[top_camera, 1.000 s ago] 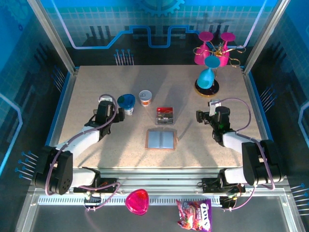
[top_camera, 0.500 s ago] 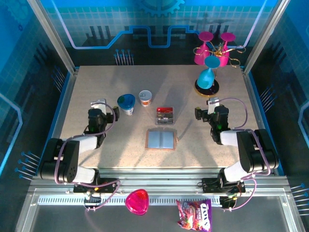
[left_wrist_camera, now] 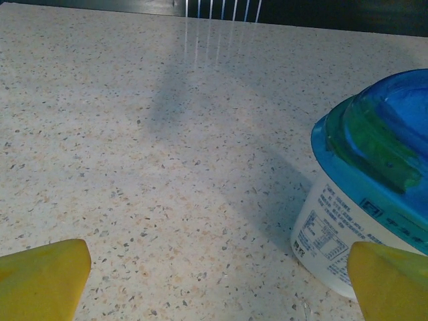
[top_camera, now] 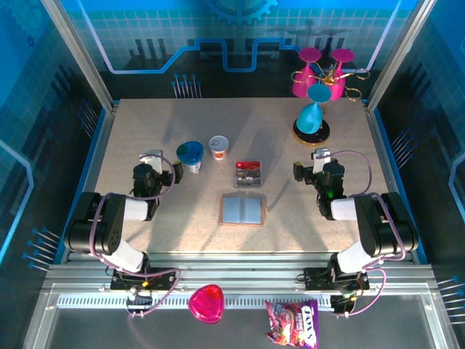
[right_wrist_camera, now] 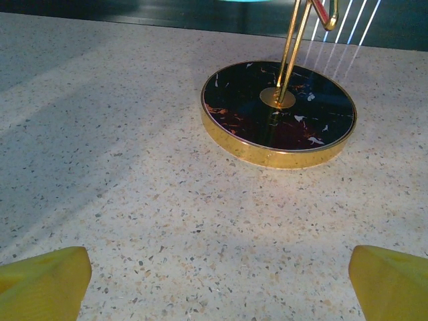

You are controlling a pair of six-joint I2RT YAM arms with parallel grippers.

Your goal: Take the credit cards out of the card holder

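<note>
The card holder (top_camera: 243, 210) lies open and flat at the table's middle, blue-grey lining up with a tan-pink rim. Just beyond it a clear plastic box with red and dark items inside rests on the table. My left gripper (top_camera: 149, 173) sits low to the left of both, open; in the left wrist view its yellow fingertips (left_wrist_camera: 41, 277) stand wide apart over bare table (left_wrist_camera: 167, 167). My right gripper (top_camera: 320, 171) is low on the right, open, and its fingertips (right_wrist_camera: 43, 281) hold nothing.
A white cup with a blue lid (top_camera: 190, 155) (left_wrist_camera: 371, 180) stands close to the right of my left gripper, a smaller cup (top_camera: 218, 147) beside it. A gold-rimmed black stand base (right_wrist_camera: 279, 110) (top_camera: 311, 131) is ahead of my right gripper. A pink dish (top_camera: 206, 302) and a candy bag (top_camera: 292, 322) lie off the front edge.
My left arm has turned the gripper a little and lowered it slightly, still just left of the blue-lidded cup. The right arm drew in slightly. Both grippers stayed open; holder and box did not move.
</note>
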